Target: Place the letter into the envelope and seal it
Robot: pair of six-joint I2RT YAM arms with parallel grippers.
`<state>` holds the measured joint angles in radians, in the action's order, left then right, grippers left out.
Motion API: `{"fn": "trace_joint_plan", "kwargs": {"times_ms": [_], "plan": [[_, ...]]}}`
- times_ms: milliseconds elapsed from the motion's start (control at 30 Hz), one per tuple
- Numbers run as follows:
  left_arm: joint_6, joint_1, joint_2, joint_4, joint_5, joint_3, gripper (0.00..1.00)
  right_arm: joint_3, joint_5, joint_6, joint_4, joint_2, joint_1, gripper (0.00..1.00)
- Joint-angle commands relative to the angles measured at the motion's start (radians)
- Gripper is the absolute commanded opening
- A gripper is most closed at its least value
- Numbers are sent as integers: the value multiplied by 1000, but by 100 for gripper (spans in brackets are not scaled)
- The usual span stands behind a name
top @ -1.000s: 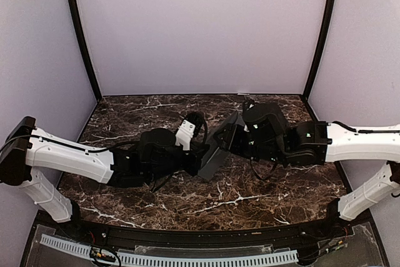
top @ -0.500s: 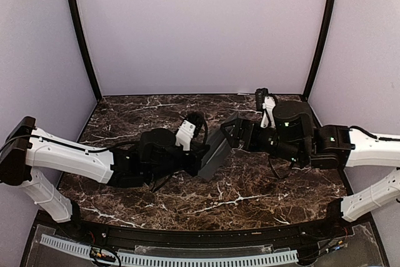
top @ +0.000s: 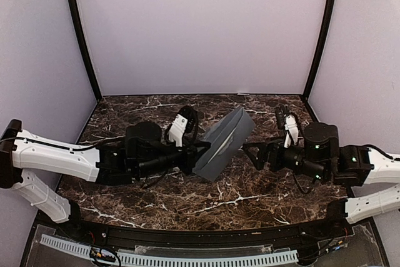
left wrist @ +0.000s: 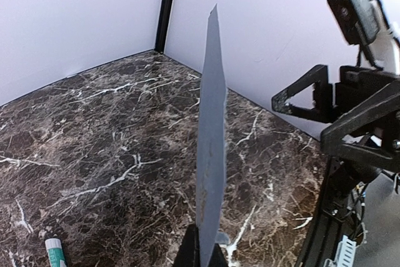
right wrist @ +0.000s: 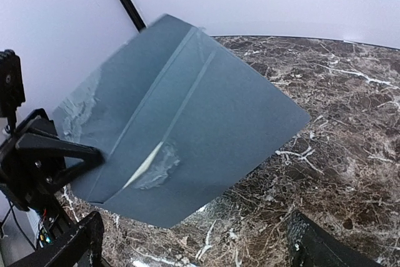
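The envelope [top: 224, 142] is a blue-grey rectangle held off the table, tilted, with its far end raised. My left gripper [top: 199, 151] is shut on its lower edge. In the left wrist view the envelope [left wrist: 211, 136] stands edge-on out of that gripper [left wrist: 201, 253]. The right wrist view shows the envelope's [right wrist: 194, 110] flap side, with glue smears and a thin pale sliver [right wrist: 145, 166] at the flap's edge. The letter is otherwise hidden. My right gripper [top: 255, 152] is open and empty, just right of the envelope and apart from it, and seen again as the gripper [right wrist: 200, 249].
A white-and-green glue stick [left wrist: 55, 252] lies on the dark marble table [top: 250, 195] near the left arm. White walls close in the back and sides. The table's black front rail [top: 206, 242] runs along the near edge.
My right gripper has opened, let go of the envelope and drawn back to the right. My left arm has pulled back slightly, and the envelope now tilts higher.
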<state>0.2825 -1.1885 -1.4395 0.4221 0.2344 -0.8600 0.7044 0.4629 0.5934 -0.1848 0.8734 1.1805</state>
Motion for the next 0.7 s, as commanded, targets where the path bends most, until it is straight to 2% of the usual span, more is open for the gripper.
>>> {"fn": "trace_joint_plan", "kwargs": {"times_ms": [0,267,467,567,667], "plan": [[31,-5,110,56,-134,57,0,-88,-60,-108,114,-115,-13,98],[63,-3,233,128,-267,123,0,-215,-273,-225,303,-193,-41,96],[159,30,268,192,-329,139,0,-257,-377,-269,406,-221,-81,94],[273,90,243,200,-326,135,0,-234,-276,-212,349,-213,-115,94],[359,125,187,204,-297,130,0,-174,-39,-116,208,-155,-126,95]]}}
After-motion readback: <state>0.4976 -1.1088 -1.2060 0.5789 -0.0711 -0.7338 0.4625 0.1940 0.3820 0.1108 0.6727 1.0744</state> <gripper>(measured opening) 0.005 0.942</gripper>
